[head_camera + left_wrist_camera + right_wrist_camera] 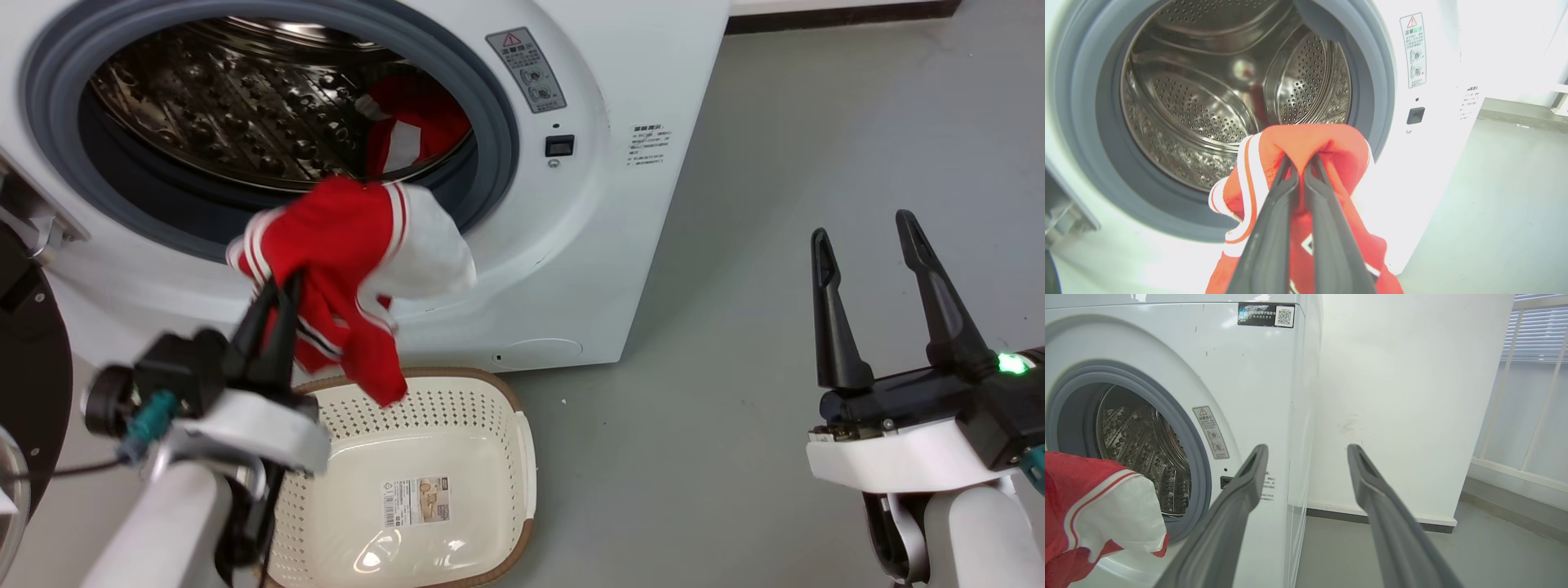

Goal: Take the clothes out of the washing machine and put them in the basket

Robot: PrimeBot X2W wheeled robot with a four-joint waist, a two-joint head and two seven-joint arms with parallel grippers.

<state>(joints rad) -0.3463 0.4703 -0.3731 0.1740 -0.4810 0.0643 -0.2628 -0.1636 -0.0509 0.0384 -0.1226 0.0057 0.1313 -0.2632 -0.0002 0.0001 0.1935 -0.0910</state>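
Note:
My left gripper (282, 286) (1298, 161) is shut on a red garment with white stripes and white cloth (343, 245) (1306, 141) (1090, 506). It hangs in front of the porthole of the white washing machine (604, 245) (1437, 171) (1180, 347), its lower end dangling over the back rim of the cream basket (522, 457) on the floor. More red and white clothes (412, 126) lie inside the steel drum (245, 106) (1208, 106). Off to the right, my right gripper (865, 224) (1306, 451) stands open and holds nothing.
The black-framed glass door (28, 359) hangs open at the far left. Grey floor (775, 204) stretches to the right of the machine. A white wall (1404, 396) and a railed window (1527, 408) stand beyond the machine's right side.

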